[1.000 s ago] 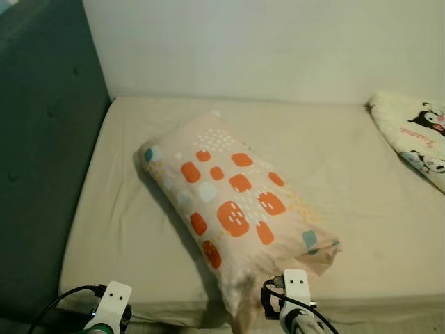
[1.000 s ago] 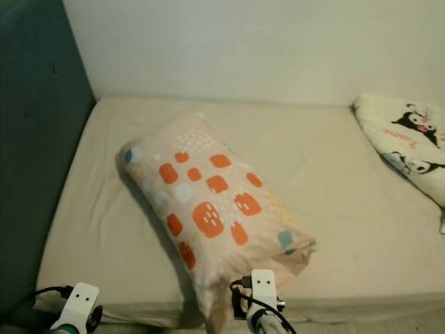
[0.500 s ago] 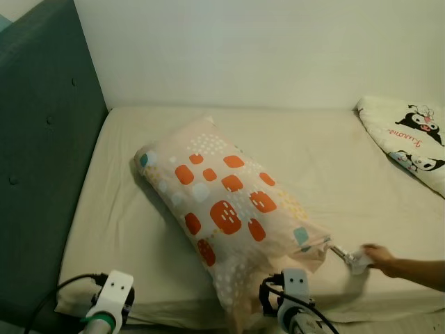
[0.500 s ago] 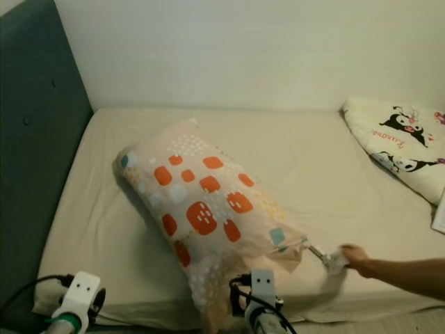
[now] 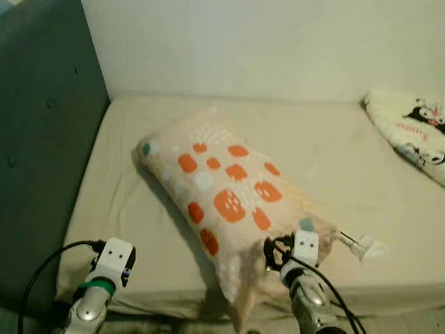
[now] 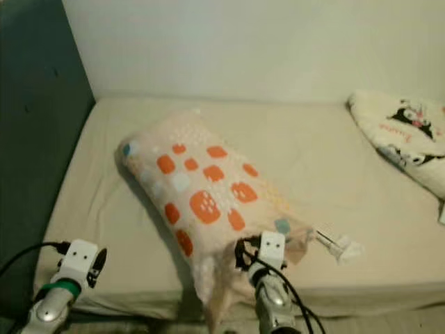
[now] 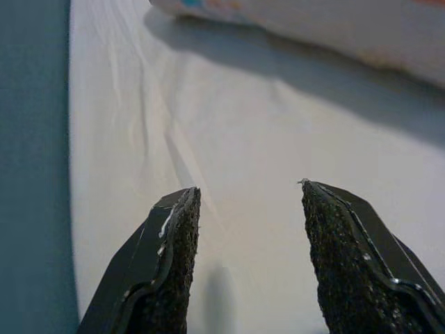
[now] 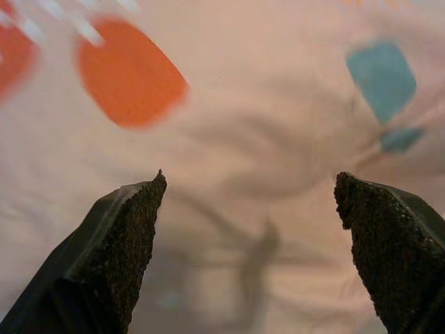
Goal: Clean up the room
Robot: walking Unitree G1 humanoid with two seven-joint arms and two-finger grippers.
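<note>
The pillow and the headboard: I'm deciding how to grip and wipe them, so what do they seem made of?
The pillow looks like soft matte woven cotton, printed with orange and blue patches; it creases and sags over the mattress edge. The headboard looks like teal upholstered fabric, matte, with button tufts.

We see a patterned pillow (image 5: 229,202) lying slantwise on the bed (image 5: 334,160), a small white thing (image 5: 361,245) near its lower corner, a cartoon-print blanket (image 5: 410,132) far right, our arms below.
</note>
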